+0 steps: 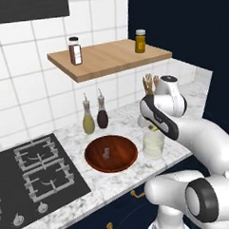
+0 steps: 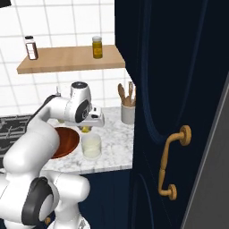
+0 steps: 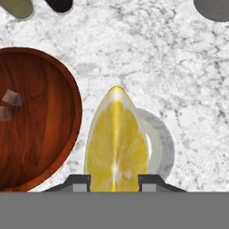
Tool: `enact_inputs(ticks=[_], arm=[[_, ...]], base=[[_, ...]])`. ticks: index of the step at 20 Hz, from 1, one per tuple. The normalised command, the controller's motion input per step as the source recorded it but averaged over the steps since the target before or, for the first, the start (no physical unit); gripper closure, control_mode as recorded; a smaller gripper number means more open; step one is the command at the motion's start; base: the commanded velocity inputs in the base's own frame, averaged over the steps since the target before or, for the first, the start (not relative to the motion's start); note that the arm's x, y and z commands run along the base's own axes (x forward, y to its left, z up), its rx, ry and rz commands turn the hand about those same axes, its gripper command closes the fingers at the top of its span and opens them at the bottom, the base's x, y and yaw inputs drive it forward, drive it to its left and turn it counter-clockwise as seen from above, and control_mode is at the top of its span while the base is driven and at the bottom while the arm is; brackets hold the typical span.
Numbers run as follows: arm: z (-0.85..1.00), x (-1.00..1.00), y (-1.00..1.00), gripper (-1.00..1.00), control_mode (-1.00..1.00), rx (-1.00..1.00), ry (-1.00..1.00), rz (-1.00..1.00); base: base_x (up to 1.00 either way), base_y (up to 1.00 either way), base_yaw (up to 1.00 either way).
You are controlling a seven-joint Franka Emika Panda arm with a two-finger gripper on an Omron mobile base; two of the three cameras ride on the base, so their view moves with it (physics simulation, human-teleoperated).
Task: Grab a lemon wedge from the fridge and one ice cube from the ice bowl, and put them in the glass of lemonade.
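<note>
My gripper [image 3: 114, 181] is shut on the lemon wedge [image 3: 116, 143], a bright-yellow slice that stands up between the two fingertips. It hangs just above the glass of lemonade [image 3: 160, 145], whose rim shows behind the wedge. From the base, the gripper [image 1: 154, 128] with the wedge [image 2: 85, 129] hovers over the glass [image 1: 153, 144] [image 2: 91, 146]. The reddish-brown ice bowl [image 1: 119, 160] [image 3: 44, 125] sits just left of the glass, with two ice cubes [image 1: 106, 153] [image 3: 11, 97] in it. A light-grey slab [image 2: 210, 179] at the far right edge may be the fridge.
Two slim bottles [image 1: 88, 118] stand behind the bowl, and a grey cup of wooden utensils [image 2: 128, 112] behind the glass. A stove [image 1: 38, 172] lies to the left. A wooden shelf [image 1: 108, 57] with jars hangs above. A navy cabinet door with a gold handle [image 2: 172, 163] looms at the right.
</note>
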Motion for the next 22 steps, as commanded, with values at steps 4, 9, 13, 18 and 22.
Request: enact_inputs(ticks=[4,9,13,18,22], arm=[[0.0,0.0,-0.25,1.0,-1.0,0.0,0.0,0.0],[-0.12,0.06,0.0,1.0,-1.0,0.0,0.0,0.0],[-0.49,0.1,0.0,1.0,-1.0,0.0,0.02,0.0],[-0.15,0.0,0.0,1.0,-1.0,0.0,0.0,0.0],[0.0,0.0,0.0,1.0,-1.0,0.0,0.0,0.0]], base=[[0.0,0.0,0.0],[0.0,0.0,0.0],[0.0,0.0,0.0],[0.0,0.0,0.0],[0.0,0.0,0.0]])
